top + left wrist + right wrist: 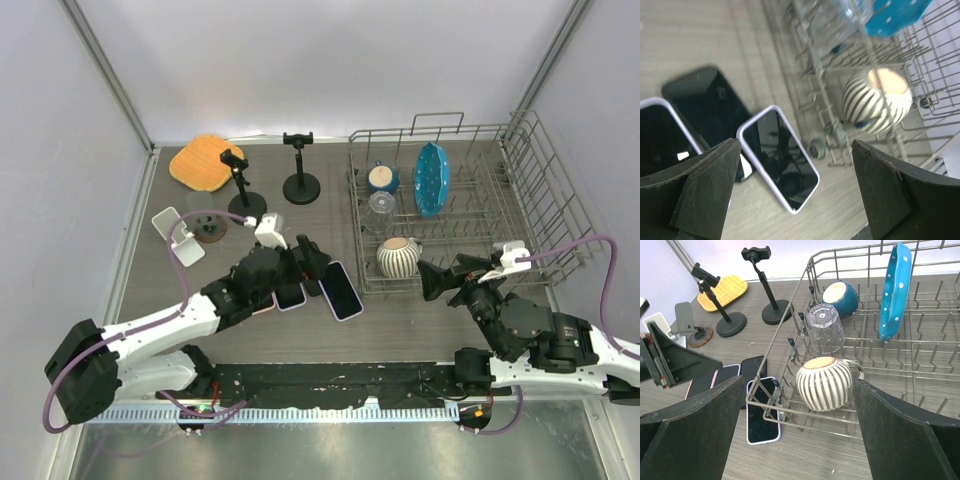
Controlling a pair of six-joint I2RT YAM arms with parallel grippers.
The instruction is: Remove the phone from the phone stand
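Observation:
Several phones lie flat on the table, and none sits in a stand. The nearest is a lilac-cased phone [342, 290] [777, 157] [761, 410], screen up beside the rack's corner. A black phone [707, 112] and another pale-cased one [660, 140] lie to its left. My left gripper [308, 260] [795, 150] hovers open just above these phones, holding nothing. Two black phone stands [301, 170] [240, 185] stand empty at the back. A white stand [175, 235] is also empty. My right gripper [435, 280] [799, 385] is open by the rack's front.
A wire dish rack [520, 215] fills the right side, holding a striped mug [398, 257] [824, 382], an upturned glass [824, 326], a blue bowl [840, 297] and a blue plate [432, 178]. A yellow mat [205, 162] lies at the back left.

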